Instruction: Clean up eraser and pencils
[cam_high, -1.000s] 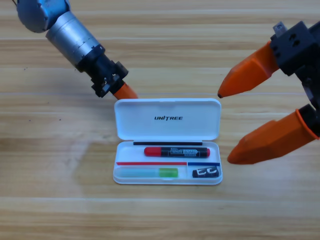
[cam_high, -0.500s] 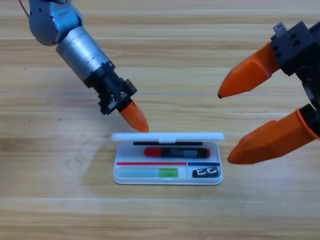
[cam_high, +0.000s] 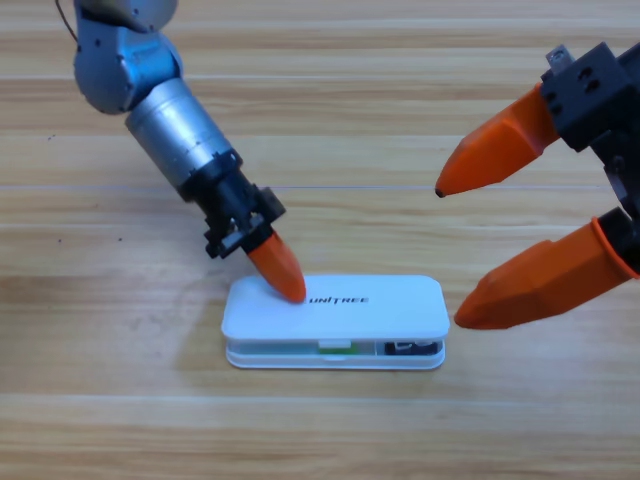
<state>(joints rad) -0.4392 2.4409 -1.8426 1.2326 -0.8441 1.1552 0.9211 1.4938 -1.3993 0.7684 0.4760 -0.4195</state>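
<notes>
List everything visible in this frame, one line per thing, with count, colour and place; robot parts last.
case: one, white, marked UNITREE, front centre of the table, lid lowered almost flat over the tray.
green stick: one, a sliver showing in the slit under the lid's front edge.
eraser: one, black, glimpsed in the same slit, right end.
table: one, light wood.
left pincer: one, orange, tip on the lid's left part.
right pincer: one, orange, open, waiting at the right edge.

One white case (cam_high: 380, 305), one green stick (cam_high: 330, 348), one eraser (cam_high: 412, 349), two grippers: left gripper (cam_high: 280, 272), right gripper (cam_high: 515, 235)
</notes>
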